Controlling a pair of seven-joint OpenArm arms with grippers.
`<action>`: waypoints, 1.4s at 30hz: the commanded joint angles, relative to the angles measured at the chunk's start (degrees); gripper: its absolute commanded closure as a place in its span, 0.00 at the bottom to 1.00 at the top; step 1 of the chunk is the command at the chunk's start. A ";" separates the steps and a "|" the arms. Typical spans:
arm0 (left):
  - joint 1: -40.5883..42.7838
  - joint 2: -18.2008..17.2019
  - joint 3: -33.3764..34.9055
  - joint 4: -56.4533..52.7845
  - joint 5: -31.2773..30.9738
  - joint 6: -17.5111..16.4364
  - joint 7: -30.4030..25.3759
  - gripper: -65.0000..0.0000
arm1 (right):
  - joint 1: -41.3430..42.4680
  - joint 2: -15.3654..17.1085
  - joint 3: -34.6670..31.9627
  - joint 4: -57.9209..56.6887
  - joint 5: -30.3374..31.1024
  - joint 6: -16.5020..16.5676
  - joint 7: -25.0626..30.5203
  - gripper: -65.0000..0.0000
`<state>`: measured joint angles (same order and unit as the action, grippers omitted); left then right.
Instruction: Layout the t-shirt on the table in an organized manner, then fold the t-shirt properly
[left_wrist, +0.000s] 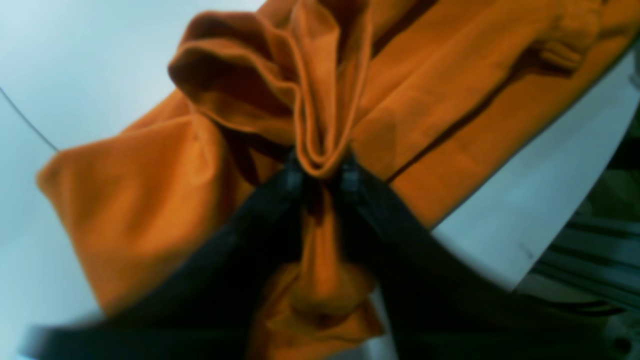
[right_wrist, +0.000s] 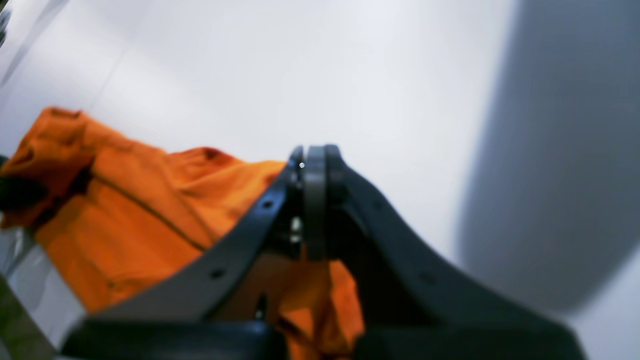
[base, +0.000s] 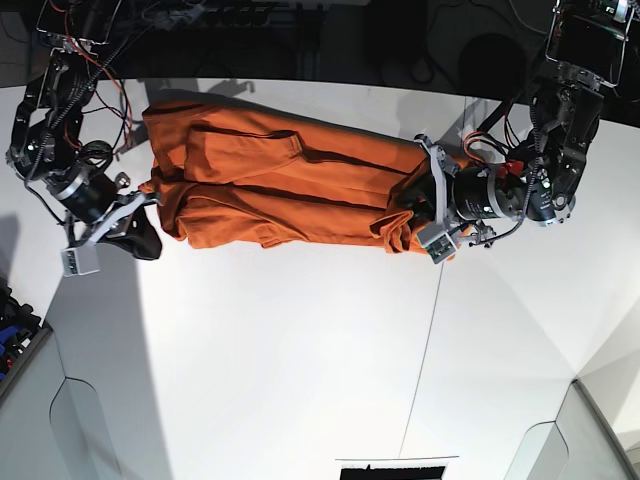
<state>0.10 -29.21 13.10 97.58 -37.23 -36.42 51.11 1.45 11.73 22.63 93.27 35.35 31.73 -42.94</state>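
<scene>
The burnt-orange t-shirt (base: 280, 185) lies stretched in a long band across the far half of the white table (base: 300, 350), creased lengthwise. My left gripper (left_wrist: 322, 172) is at its right end with a bunched fold of the t-shirt (left_wrist: 320, 100) pinched between its black fingertips; in the base view this left gripper (base: 415, 215) sits at the crumpled end. My right gripper (right_wrist: 312, 155) has its tips pressed together at the t-shirt (right_wrist: 140, 215)'s other end, with cloth filling the gap under the tips. In the base view the right gripper (base: 150, 238) hovers just off the shirt's left edge.
A thin dark seam (base: 430, 330) runs down the table on the right. The table's dark far edge (base: 330, 75) lies just behind the shirt. A dark bin with coloured bits (base: 15, 335) sits off the left edge. The near table edge has rounded cut-outs (base: 90, 400).
</scene>
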 joint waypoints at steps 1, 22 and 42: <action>-1.03 -0.61 -0.46 0.44 -1.36 -0.20 -0.98 0.50 | 0.92 0.63 1.11 1.03 1.97 -0.02 1.05 1.00; -1.03 -0.70 -7.54 6.19 -16.41 -3.58 0.22 0.42 | -10.40 4.07 7.08 -1.05 9.22 0.13 -6.34 0.49; 4.22 -5.88 -21.99 6.03 -15.26 -3.58 0.33 0.42 | -7.69 -6.99 1.14 -6.27 5.62 0.02 1.55 0.49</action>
<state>5.28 -34.11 -8.32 102.78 -51.42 -39.48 52.77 -6.81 4.56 23.77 86.48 40.86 31.75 -42.09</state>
